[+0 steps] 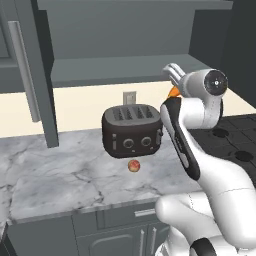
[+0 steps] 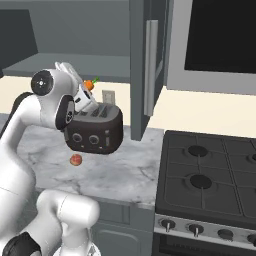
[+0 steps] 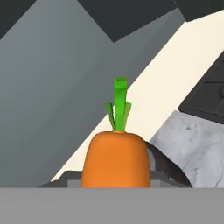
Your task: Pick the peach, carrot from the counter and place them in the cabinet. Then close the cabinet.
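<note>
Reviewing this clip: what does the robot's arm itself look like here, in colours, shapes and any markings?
The arm is built of glossy white, rounded segments with bulbous joints. A black strip with small light marks runs along one link, and dark bands ring the joints. One round joint cap is dark grey with a small pale centre. The gripper end is white. No loose cables show.

Marble counter (image 1: 60,175) bears black toaster (image 1: 132,131), peach (image 1: 133,166) just before it.
</note>
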### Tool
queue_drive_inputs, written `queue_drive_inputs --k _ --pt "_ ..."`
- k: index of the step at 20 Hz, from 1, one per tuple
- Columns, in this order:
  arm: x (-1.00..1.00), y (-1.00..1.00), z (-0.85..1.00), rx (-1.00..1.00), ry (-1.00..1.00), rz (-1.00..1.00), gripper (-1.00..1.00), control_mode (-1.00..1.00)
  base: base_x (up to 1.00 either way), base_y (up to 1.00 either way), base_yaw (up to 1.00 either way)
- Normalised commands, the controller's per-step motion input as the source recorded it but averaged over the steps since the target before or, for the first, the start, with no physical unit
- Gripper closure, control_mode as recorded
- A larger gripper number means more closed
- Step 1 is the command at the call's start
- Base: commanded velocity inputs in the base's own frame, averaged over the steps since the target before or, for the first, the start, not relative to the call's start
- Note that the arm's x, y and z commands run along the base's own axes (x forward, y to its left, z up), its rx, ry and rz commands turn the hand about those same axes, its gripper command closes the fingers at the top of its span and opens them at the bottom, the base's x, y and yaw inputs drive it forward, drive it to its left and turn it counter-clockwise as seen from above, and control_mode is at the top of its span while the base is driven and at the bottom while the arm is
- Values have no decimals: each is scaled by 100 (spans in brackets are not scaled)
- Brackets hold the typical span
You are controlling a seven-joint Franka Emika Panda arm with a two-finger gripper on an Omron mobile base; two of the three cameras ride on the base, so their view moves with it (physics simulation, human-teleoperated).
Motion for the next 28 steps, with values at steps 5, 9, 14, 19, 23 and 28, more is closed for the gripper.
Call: queue_drive_inputs --k 5,9,14,19,23,28 --pt "20 0 75 3 -19 -3 100 -100 0 0 0" --pt "67 0 3 0 -15 -2 100 -100 0 0 0" --pt "91 0 8 0 0 0 100 -100 0 0 0" --pt "61 -3 49 3 5 0 100 -100 0 0 0" --pt "54 -3 12 3 7 0 100 -100 0 0 0" --pt "64 0 -38 0 5 0 100 -100 0 0 0"
